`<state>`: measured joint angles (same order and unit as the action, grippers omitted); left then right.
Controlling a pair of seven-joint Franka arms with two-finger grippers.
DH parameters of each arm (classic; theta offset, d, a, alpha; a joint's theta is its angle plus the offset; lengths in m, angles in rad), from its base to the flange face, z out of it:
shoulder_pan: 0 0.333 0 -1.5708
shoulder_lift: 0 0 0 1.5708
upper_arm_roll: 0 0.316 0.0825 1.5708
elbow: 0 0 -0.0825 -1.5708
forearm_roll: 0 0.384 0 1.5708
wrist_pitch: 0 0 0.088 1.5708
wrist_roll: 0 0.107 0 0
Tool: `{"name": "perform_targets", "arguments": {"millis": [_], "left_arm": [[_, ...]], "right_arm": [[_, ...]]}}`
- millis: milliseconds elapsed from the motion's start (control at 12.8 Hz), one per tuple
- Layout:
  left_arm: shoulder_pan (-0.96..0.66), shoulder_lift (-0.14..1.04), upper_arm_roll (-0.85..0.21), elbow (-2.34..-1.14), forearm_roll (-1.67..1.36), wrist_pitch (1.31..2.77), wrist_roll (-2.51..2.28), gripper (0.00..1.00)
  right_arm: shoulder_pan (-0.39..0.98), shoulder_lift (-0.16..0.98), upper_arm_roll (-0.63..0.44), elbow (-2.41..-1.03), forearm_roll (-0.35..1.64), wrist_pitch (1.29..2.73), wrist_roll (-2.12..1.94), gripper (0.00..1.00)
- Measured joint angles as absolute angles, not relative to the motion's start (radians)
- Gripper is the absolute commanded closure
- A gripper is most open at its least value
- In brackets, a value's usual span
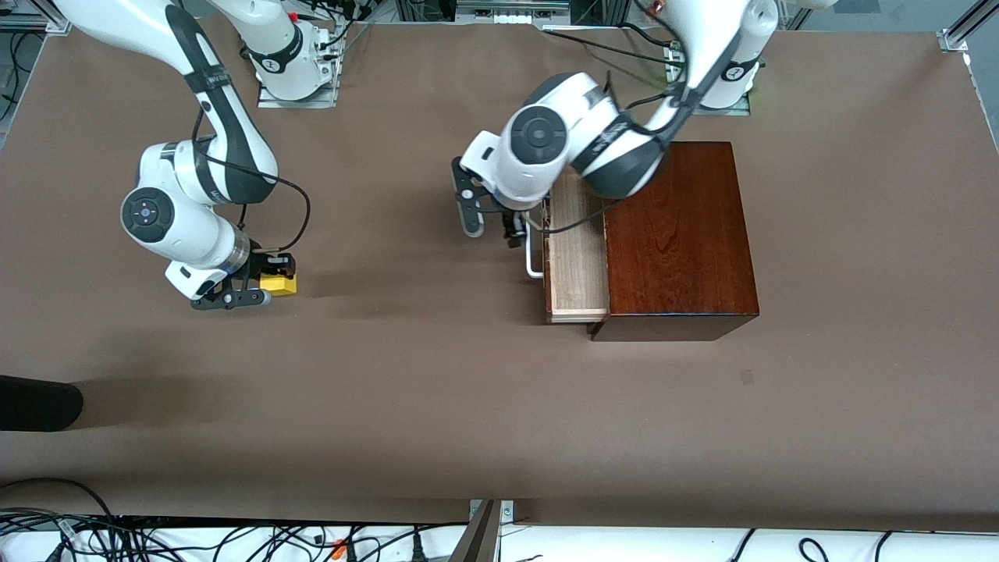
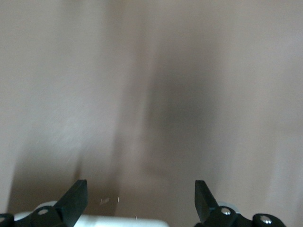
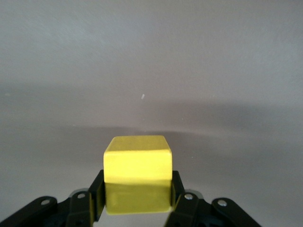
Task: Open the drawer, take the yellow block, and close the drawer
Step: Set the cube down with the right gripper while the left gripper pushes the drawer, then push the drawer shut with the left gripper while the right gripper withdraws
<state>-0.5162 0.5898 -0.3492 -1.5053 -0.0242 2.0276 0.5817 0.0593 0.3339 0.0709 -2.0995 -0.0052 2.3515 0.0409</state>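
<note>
Toward the right arm's end of the table, the yellow block (image 1: 279,284) sits clamped in the right gripper (image 1: 269,275), well apart from the wooden box. The right wrist view shows the cube (image 3: 138,173) squeezed between the two black fingers (image 3: 96,195), the jaws closed on its opposite faces, with its top face and one side face showing. The block is held up above the brown table (image 1: 437,375); it throws a small shadow beneath it.

The drawer (image 1: 576,254) stands pulled partly out of the dark mahogany box (image 1: 677,238), which lies toward the left arm's end of the table. Its pale wood tray is exposed, and what can be seen of the inside looks bare, though the left arm covers part of it. The white bar handle (image 1: 534,257) runs along the drawer's front.

The left gripper (image 1: 511,226) hangs just in front of the drawer, beside the handle. In the left wrist view its fingers (image 2: 75,201) stand wide apart with nothing between them; the rest of that view is blurred, showing brown surface and a white bar at the bottom edge.

A dark object (image 1: 35,402) pokes in at the table's edge, nearer the front camera than the right gripper.
</note>
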Motion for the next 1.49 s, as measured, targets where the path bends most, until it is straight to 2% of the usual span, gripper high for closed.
{"name": "perform_targets", "arguments": {"millis": [78,157,235,471,706,1020,1333,1490], "left_arm": [[-0.54,0.61,-0.349,-1.505,0.008,2.046,0.586,0.0],[-0.558,0.626,-0.349,-1.504,0.044,2.055,0.588,0.0],[-0.569,0.639,-0.349,-1.505,0.077,2.057,0.59,0.0],[-0.574,0.658,-0.343,-1.511,0.104,2.031,0.638,0.0],[-0.564,0.659,-0.329,-1.511,0.104,1.945,0.681,0.0],[-0.536,0.658,-0.327,-1.506,0.104,1.878,0.692,0.0],[-0.487,0.642,-0.328,-1.491,0.122,1.779,0.695,0.0],[-0.465,0.629,-0.327,-1.49,0.129,1.741,0.695,0.0]], "right_arm": [[0.058,0.344,0.071,-2.108,-0.005,2.369,0.041,0.57],[0.058,0.354,0.071,-2.109,-0.005,2.376,0.041,0.26],[0.058,0.362,0.071,-2.109,-0.005,2.38,0.041,0.0],[0.054,0.37,0.071,-2.104,-0.016,2.386,0.041,0.0],[0.049,0.357,0.071,-2.079,-0.018,2.388,0.04,0.0],[0.027,0.208,0.07,-2.052,-0.018,2.352,0.039,0.0],[0.012,-0.001,0.069,-1.991,-0.018,2.131,0.039,0.0],[0.012,-0.055,0.063,-1.914,-0.018,2.0,0.039,0.0]]}}
